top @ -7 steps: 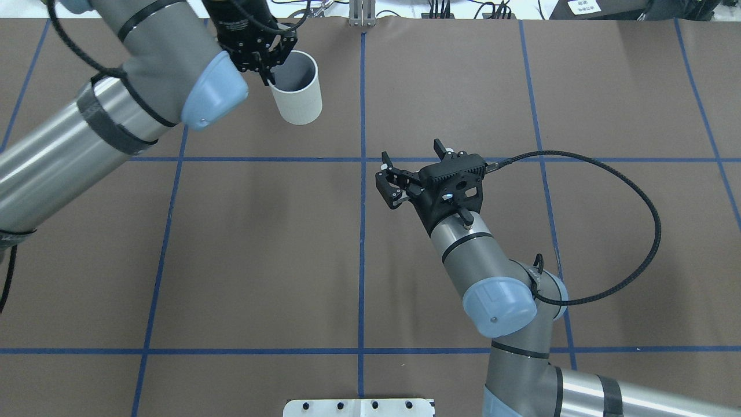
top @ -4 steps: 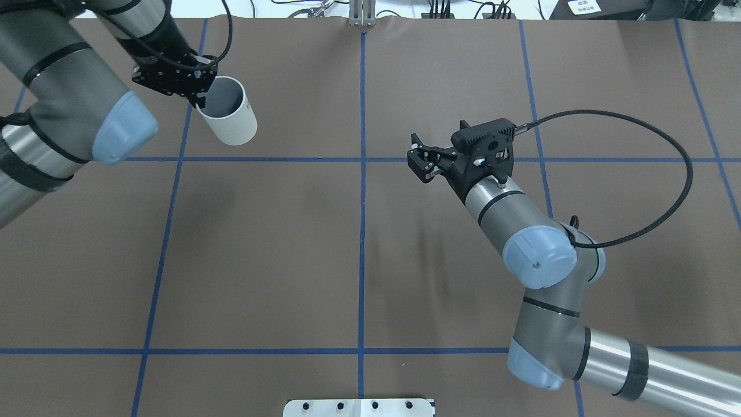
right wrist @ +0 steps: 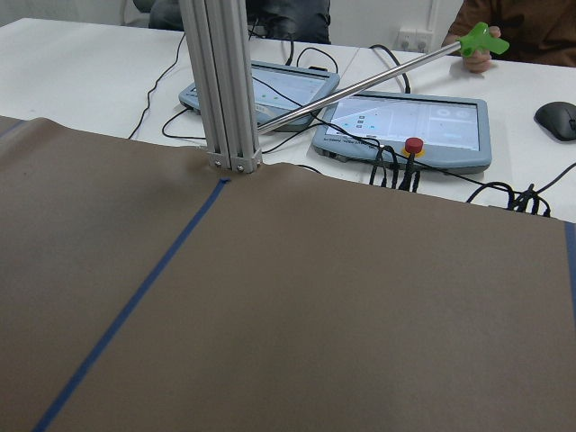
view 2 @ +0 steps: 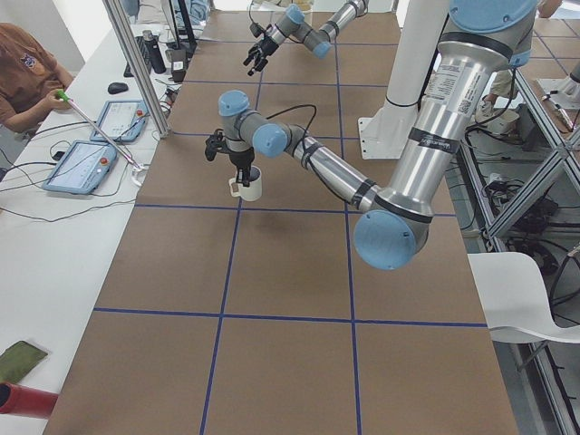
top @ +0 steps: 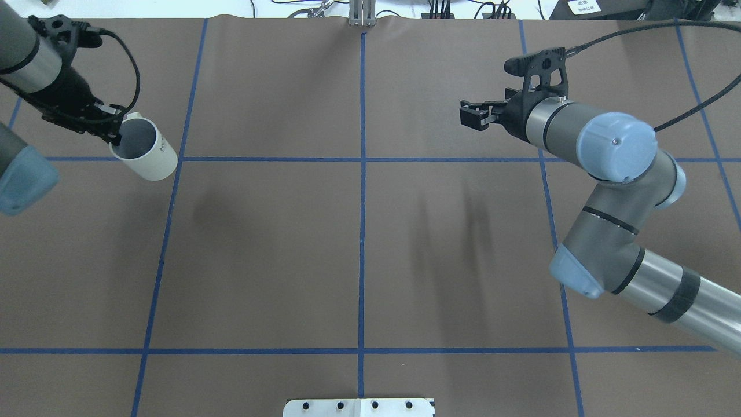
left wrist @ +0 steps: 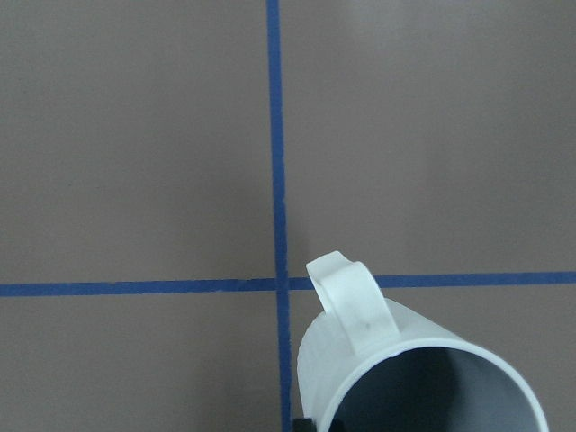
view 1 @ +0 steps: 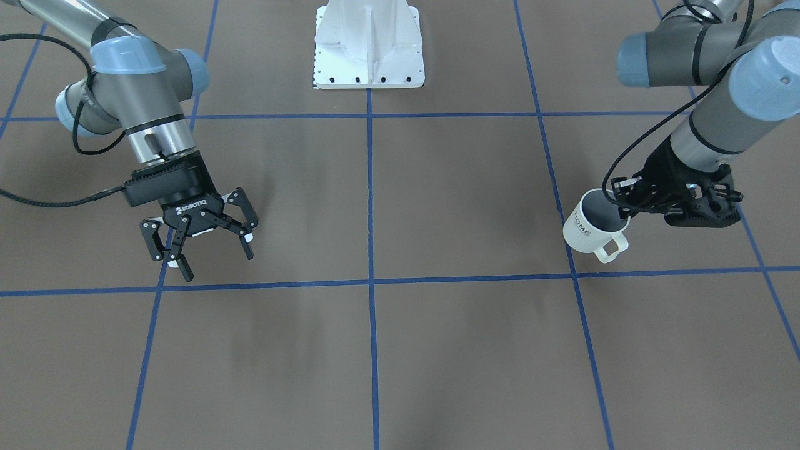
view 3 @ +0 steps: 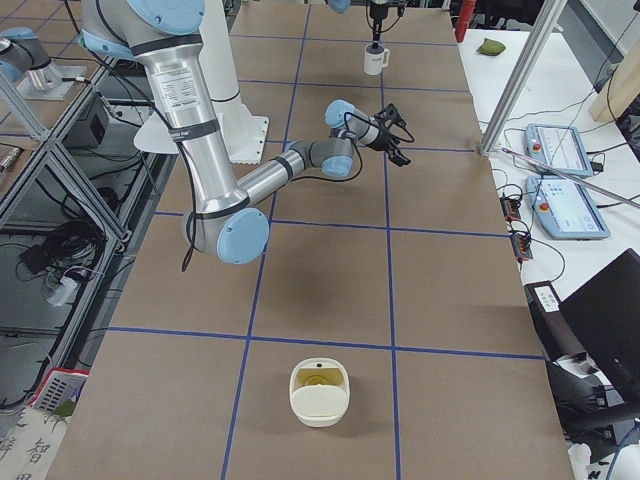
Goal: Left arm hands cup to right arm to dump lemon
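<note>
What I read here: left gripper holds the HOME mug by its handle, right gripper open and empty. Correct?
Not by the handle. The left gripper pinches the cup at its rim. The handle sticks out free close beside the fingers, as the exterior front-facing view shows. The right gripper is open and empty, as you said.

overhead: fixed, behind robot, high; looks forward-down on brown table with blue tape grid (top: 260,260).
front-facing: opposite side, steep down; white robot base plate (view 1: 369,50) at top; shares the grid with overhead.
side views: table ends, far, looking lengthwise.
left wrist: close over off-white mug (left wrist: 414,369), facing down.
right wrist: low, near-level, toward grey control tablet (right wrist: 405,121).
</note>
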